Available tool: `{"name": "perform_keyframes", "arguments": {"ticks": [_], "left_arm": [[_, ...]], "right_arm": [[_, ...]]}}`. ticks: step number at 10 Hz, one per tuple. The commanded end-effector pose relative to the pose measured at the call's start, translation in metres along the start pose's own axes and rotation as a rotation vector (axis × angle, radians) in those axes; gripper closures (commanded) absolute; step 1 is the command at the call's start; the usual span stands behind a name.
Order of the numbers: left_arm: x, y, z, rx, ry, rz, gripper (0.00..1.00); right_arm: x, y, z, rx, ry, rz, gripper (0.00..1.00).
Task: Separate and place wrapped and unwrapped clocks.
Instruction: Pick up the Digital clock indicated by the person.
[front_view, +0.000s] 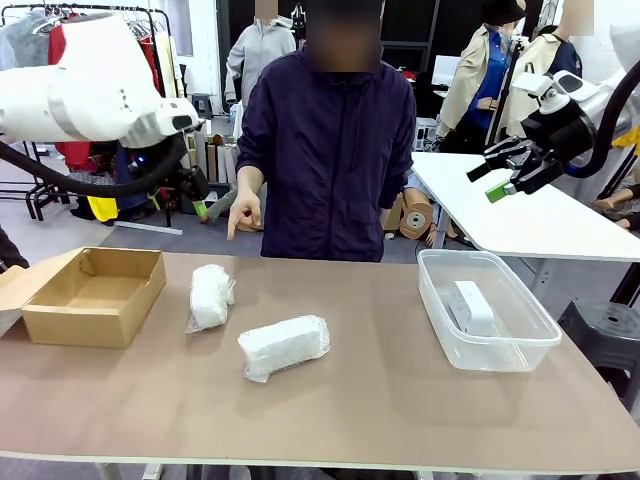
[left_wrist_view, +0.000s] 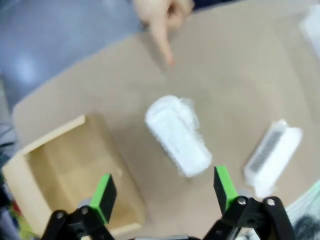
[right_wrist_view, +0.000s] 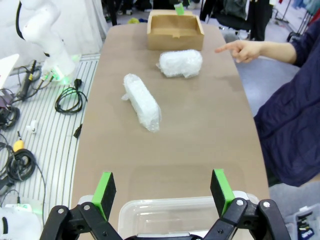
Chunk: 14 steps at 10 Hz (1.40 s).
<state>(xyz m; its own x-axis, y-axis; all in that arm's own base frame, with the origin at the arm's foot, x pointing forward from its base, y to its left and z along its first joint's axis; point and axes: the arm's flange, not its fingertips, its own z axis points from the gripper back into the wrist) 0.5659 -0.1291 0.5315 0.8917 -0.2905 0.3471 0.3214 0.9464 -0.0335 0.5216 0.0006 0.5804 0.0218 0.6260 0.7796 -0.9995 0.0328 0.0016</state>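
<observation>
Two bubble-wrapped clocks lie on the brown table: one (front_view: 210, 297) near the cardboard box, the other (front_view: 284, 346) closer to the front. A bare white clock (front_view: 472, 305) rests inside the clear tub (front_view: 490, 355) at the right. My left gripper (front_view: 197, 200) hangs open high above the table's far left. The left wrist view has it (left_wrist_view: 164, 192) above one wrapped clock (left_wrist_view: 177, 135), with the other (left_wrist_view: 274, 157) to the side. My right gripper (front_view: 487, 183) is open, high at the right. The right wrist view places it (right_wrist_view: 162, 187) over the tub (right_wrist_view: 170, 215), with both wrapped clocks (right_wrist_view: 142, 102) (right_wrist_view: 181, 63) farther off.
An open brown cardboard box (front_view: 95, 295) stands at the table's left end. A person at the far side points a finger (front_view: 243, 212) down toward the table near the wrapped clocks. Another white table (front_view: 520, 215) stands behind at the right.
</observation>
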Motion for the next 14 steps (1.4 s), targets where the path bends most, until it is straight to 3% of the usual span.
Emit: {"name": "perform_keyframes", "arguments": {"ticks": [1, 4, 5, 8, 9, 10, 14], "left_arm": [[0.019, -0.019, -0.022, -0.018, 0.096, 0.248, 0.0], [0.023, -0.028, -0.068, -0.07, 0.131, 0.363, 0.0], [0.022, -0.03, -0.081, -0.036, 0.131, 0.398, 0.0], [0.016, -0.033, -0.106, -0.003, 0.16, 0.386, 0.0], [0.015, -0.031, -0.099, -0.012, 0.157, 0.263, 0.0], [0.016, -0.032, -0.105, -0.029, 0.165, 0.383, 0.0], [0.012, -0.032, -0.117, -0.047, 0.194, 0.343, 0.0]], "right_arm": [[-0.001, 0.005, -0.001, -0.001, 0.006, 0.012, 0.0], [-0.001, 0.005, -0.001, -0.001, 0.006, 0.012, 0.0], [-0.001, 0.005, -0.001, -0.001, 0.006, 0.012, 0.0], [-0.001, 0.005, -0.001, -0.001, 0.006, 0.012, 0.0], [-0.001, 0.005, -0.001, -0.001, 0.006, 0.012, 0.0], [-0.001, 0.005, -0.001, -0.001, 0.006, 0.012, 0.0], [-0.001, 0.005, -0.001, -0.001, 0.006, 0.012, 0.0]]}}
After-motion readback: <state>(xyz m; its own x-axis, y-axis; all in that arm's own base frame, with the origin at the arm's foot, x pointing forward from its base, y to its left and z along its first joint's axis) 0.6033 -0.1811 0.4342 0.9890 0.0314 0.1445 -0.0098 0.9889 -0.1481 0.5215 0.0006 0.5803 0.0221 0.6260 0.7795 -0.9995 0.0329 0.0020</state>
